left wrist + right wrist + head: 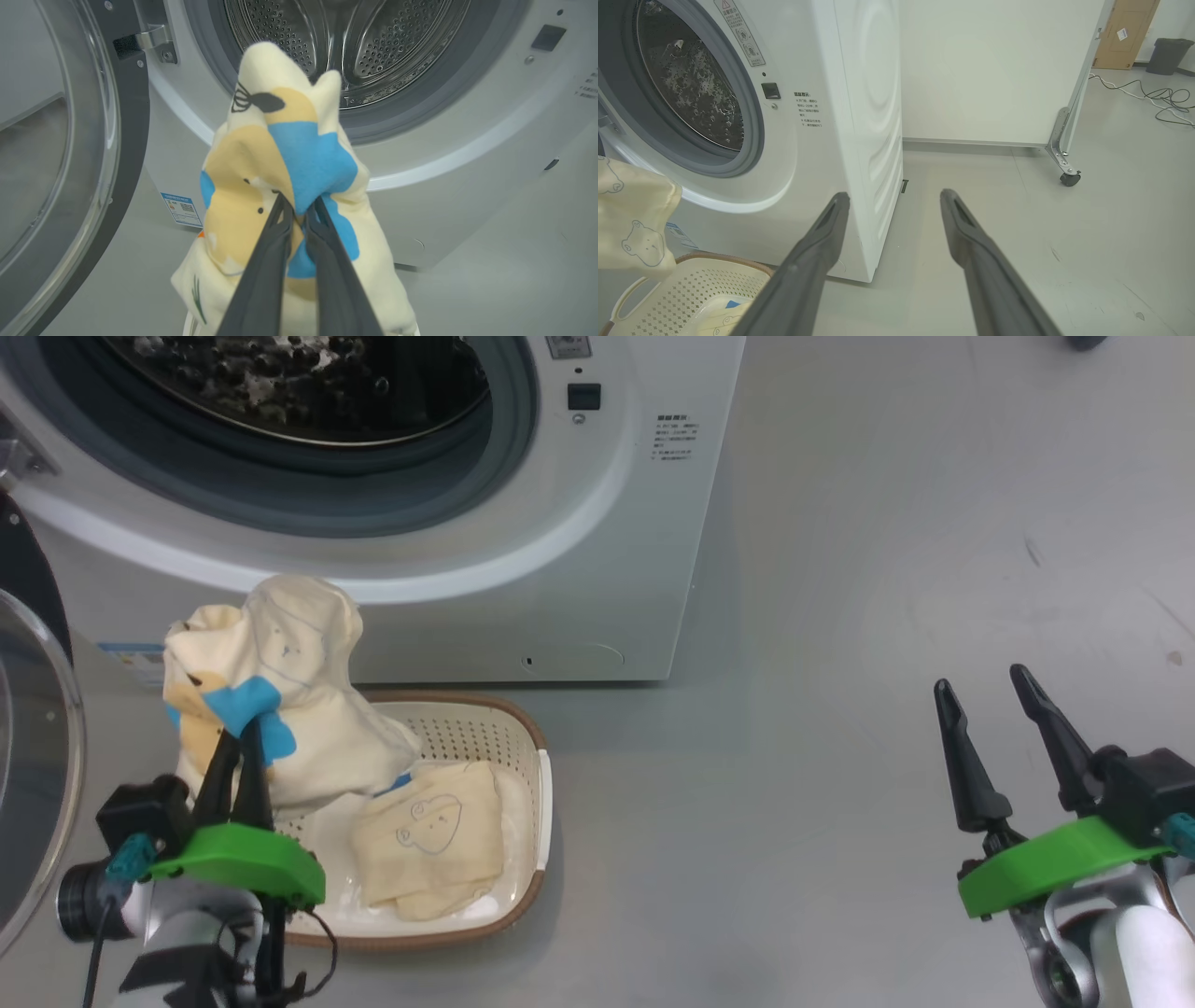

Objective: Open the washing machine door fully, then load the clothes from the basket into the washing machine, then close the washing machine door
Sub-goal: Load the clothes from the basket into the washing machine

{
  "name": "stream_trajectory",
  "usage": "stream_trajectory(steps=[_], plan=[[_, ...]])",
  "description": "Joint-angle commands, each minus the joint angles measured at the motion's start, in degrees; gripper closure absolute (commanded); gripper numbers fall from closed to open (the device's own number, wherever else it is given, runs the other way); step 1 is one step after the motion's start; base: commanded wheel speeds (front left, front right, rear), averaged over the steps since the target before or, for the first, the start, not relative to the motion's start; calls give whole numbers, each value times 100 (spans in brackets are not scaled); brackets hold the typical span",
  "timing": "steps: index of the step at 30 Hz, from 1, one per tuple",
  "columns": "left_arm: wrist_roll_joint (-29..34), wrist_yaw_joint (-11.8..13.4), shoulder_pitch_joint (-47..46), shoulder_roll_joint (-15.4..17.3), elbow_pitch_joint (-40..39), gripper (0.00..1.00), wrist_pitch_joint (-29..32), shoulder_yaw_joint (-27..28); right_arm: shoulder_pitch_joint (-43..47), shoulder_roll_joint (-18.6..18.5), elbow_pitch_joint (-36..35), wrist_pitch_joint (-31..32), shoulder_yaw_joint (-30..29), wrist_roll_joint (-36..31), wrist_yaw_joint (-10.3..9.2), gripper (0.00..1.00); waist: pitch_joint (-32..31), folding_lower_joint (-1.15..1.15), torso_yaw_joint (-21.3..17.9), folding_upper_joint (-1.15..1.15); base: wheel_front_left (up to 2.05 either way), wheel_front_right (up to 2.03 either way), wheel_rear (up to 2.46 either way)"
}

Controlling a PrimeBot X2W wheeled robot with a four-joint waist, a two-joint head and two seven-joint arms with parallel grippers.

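1. Left wrist view: our left gripper (300, 205) is clenched on the bear garment (280, 154), which hangs lifted above the basket (540, 756), in front of the washer (579, 560) and below its drum (373, 42).
2. Our right gripper (980, 679) hangs spread wide with nothing in it, well apart over the floor (840, 803).
3. The door (128, 140) stands swung open at the left, so we judge step one done.
4. The outline garment (429, 845) lies in the basket. We judge that both garments have yet to go into the drum and the door has yet to be closed.
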Motion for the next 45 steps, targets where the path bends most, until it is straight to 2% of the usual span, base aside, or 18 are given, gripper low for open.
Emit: stream_trajectory(steps=[1,6,11,19,32,45], plan=[[115,110,146,242,-518,100,-82,219,51,-96,-213,27,75,-46,1,0,-300,1,76,-1,0,0,0],[200,283,618,316,-1236,100,-26,190,231,-108,-269,105,62,-118,1,0,-548,1,118,-1,0,0,0],[257,501,1167,427,-2084,100,283,157,433,-99,-358,208,66,-207,1,0,-791,1,138,-1,0,0,0],[257,712,1804,519,-2901,100,629,116,675,-71,-502,307,20,-305,1,0,-1009,1,160,-1,0,0,0],[212,787,1932,526,-3107,100,747,43,734,-24,-606,390,44,-312,1,0,-978,1,144,-1,0,0,0],[153,770,1690,537,-2980,100,713,40,691,-7,-639,377,43,-258,1,0,-803,1,166,-1,0,0,0]])
